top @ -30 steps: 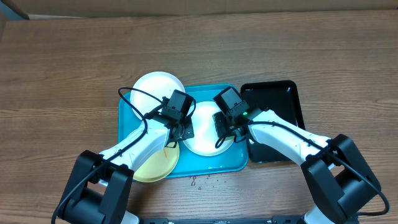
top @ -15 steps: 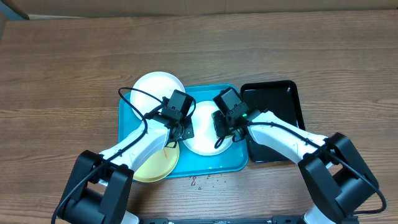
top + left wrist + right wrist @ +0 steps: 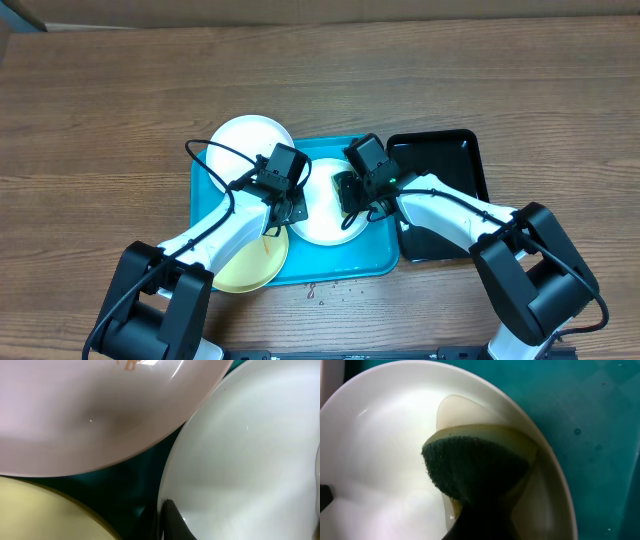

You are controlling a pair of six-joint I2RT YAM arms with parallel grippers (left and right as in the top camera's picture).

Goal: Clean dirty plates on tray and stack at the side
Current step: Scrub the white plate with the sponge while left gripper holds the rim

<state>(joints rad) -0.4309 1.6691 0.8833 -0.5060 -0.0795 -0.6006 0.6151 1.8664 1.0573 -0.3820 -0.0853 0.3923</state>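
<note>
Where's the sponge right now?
Right wrist view: the green scrub sponge, held by the right gripper, sits on the round white plate in the turquoise plastic tray.

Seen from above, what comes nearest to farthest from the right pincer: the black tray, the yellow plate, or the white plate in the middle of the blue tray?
From the right pincer:
1. Middle white plate, directly beneath it.
2. Black tray, to its right.
3. Pale yellow plate, at the blue tray's front-left corner.
</note>
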